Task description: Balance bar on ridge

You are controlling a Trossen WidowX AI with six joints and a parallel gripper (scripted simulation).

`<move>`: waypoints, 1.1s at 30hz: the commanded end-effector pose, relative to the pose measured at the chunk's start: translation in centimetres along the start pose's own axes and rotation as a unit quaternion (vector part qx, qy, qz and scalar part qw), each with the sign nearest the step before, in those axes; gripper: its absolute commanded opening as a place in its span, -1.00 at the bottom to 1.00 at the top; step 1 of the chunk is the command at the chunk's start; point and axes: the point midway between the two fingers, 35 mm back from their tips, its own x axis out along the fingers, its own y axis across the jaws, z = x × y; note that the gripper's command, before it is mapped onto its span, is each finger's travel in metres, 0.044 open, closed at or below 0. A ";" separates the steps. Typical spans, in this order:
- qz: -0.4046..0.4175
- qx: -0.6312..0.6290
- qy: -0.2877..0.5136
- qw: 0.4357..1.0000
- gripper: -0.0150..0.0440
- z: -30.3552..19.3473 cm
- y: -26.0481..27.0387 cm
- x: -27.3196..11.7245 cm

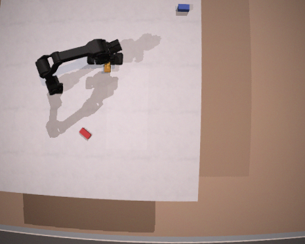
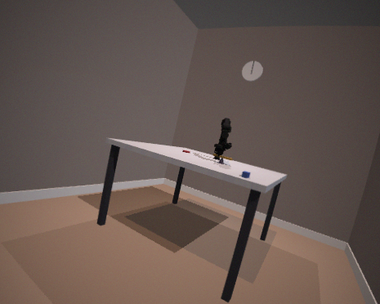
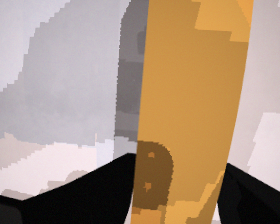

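Note:
The orange bar (image 1: 107,67) (image 2: 228,158) (image 3: 191,95) lies lengthwise through the wrist view; in the top view only one end shows from under the arm. The small grey ridge (image 2: 221,161) stands on the table below the bar, which is above the table top there and looks roughly level. Whether the bar's underside touches the ridge is too small to tell. My gripper (image 1: 105,59) (image 3: 176,168) is open by a hair, its black fingertips close on either side of the bar. The ridge is hidden under the arm in the top view.
A red block (image 1: 85,133) (image 2: 185,151) lies on the white table (image 1: 173,131) (image 2: 150,151). A blue block (image 1: 183,8) (image 2: 246,174) lies near a far corner. The table's edge (image 1: 199,98) runs down the right in the top view. Arm shadows cross the table top.

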 end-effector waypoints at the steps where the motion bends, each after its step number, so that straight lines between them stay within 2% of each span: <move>1: 0.000 0.000 0.000 1.000 0.08 0.0 0.0 0.0; 33: 0.000 0.000 0.000 1.000 0.14 0.0 0.0 0.0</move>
